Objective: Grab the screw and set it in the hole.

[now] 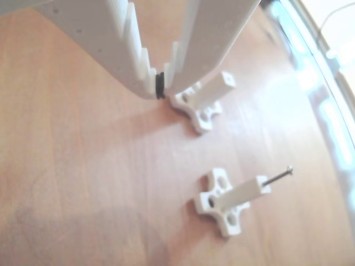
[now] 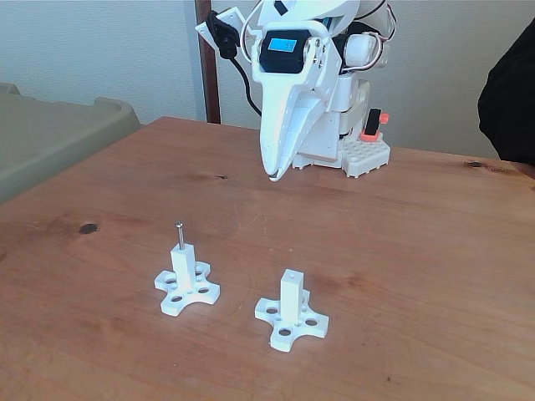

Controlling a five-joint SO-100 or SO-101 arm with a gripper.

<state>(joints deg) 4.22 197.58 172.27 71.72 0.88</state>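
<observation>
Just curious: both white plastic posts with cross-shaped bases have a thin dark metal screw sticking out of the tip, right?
Not both. In the fixed view the thin dark metal screw stands in the left white plastic post; the right white post has a bare tip.

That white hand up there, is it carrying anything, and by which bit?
Nothing. The hand hangs shut and empty above the table. The screw already stands in a post's tip, untouched.

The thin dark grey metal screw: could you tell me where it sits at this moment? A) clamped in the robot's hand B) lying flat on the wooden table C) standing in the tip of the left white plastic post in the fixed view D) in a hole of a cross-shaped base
C: the thin dark grey metal screw stands upright from the tip of the left white plastic post, far from the hand.
</observation>
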